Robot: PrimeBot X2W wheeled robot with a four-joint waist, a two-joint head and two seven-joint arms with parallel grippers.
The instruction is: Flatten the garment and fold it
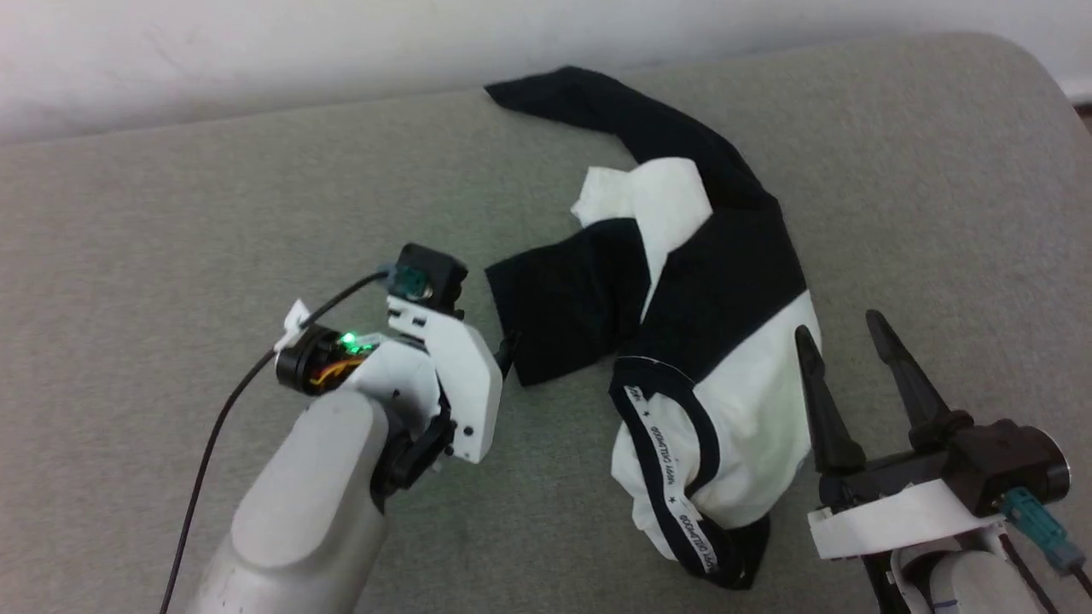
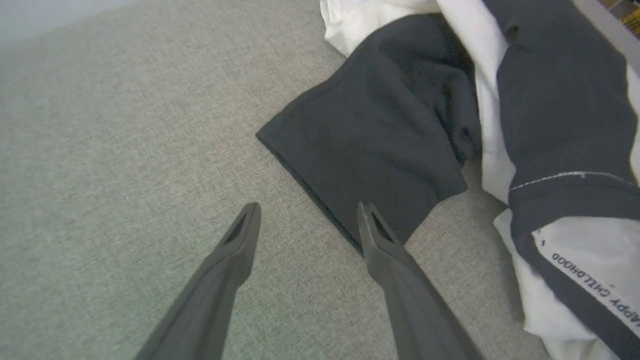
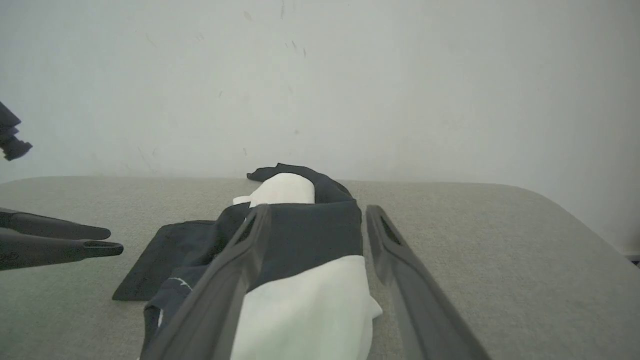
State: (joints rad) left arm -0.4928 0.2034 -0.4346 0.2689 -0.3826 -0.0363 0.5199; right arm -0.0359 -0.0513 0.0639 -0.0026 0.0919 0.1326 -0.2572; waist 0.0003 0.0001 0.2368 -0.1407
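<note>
Nearest, at 4 o'clock in the head view, the right gripper (image 1: 839, 325) has its jaws spread wide and empty, its tips just over the white edge of the garment (image 1: 751, 392); whether they touch the cloth I cannot tell. At 8 o'clock the left gripper (image 2: 309, 207) is likewise spread and empty, one finger (image 2: 380, 240) right at the hem of the near black sleeve (image 1: 567, 307), the other over bare grey cushion (image 1: 171, 213). The garment lies bunched from the centre down to 5 o'clock, white body rolled, trimmed neckline (image 1: 674, 460) twisted at the front, layers overlapping. The far sleeve (image 1: 614, 111) trails to 12 o'clock near the wall (image 1: 256, 51). The likely trouble: a pinch at the hem takes only the top layer, or several at once, so pulling drags the whole bundle instead of spreading it, and the twisted neckline may tighten rather than open
</note>
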